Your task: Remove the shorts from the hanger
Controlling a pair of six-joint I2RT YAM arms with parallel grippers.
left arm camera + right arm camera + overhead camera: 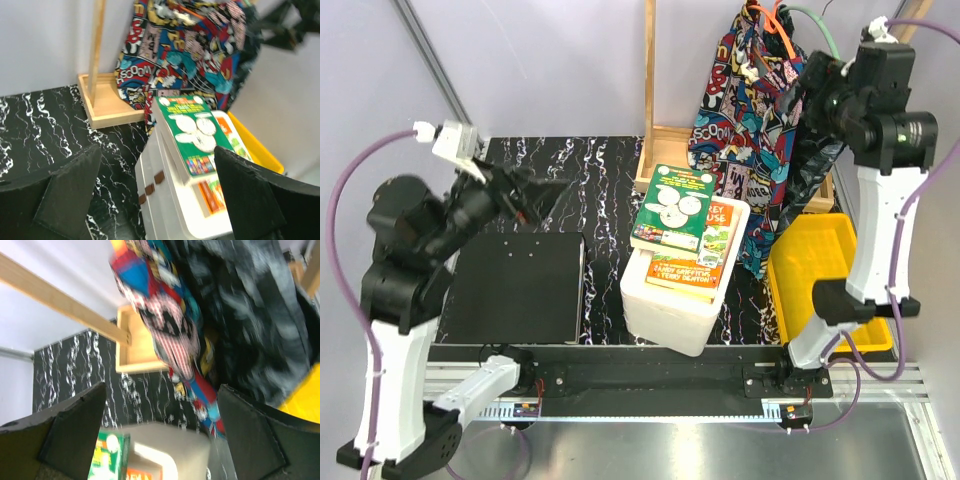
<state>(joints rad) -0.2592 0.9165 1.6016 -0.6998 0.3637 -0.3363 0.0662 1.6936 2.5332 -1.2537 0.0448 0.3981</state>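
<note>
The comic-print shorts (745,130) hang from an orange hanger (775,25) on the wooden stand at the back. The black-navy patterned shorts (812,175) hang right beside them, under a green hanger (817,20). My right gripper (800,95) is raised next to the upper part of both pairs; in its wrist view it (160,435) is open and empty, with the comic shorts (165,315) and dark shorts (250,315) ahead. My left gripper (535,195) hovers over the left of the table, open and empty (157,195), facing the comic shorts (190,45) from afar.
A white foam box (665,305) with a green book (672,205) and other books on top stands mid-table below the shorts. A yellow bin (830,270) is at the right. The wooden stand base (655,165) and post are at the back. A black pad (515,285) lies at the left.
</note>
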